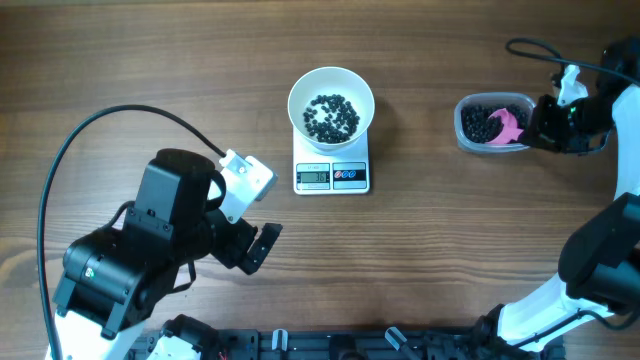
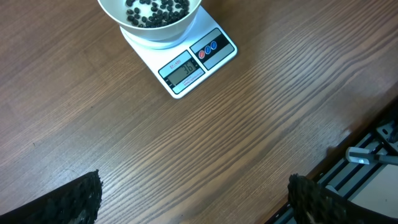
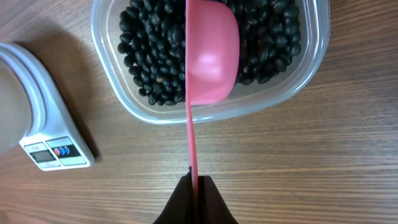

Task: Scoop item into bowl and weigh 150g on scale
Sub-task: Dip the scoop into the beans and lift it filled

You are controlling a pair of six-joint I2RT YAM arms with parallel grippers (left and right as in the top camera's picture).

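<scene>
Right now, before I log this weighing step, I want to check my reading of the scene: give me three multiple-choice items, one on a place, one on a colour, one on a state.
1. Where does the round white bowl stand? A) on the small white digital scale B) inside the clear plastic tub C) on the wooden table
2. What colour is the plastic scoop? A) blue B) pink C) green
3. How is the left gripper? A) shut on the scoop B) open and empty C) shut on the bowl

Answers: 1 A, it sits on the scale's platform. 2 B, pink, over the small round black beans in the tub, handle in the shut right gripper. 3 B, its fingers stand wide apart with nothing between.
</scene>
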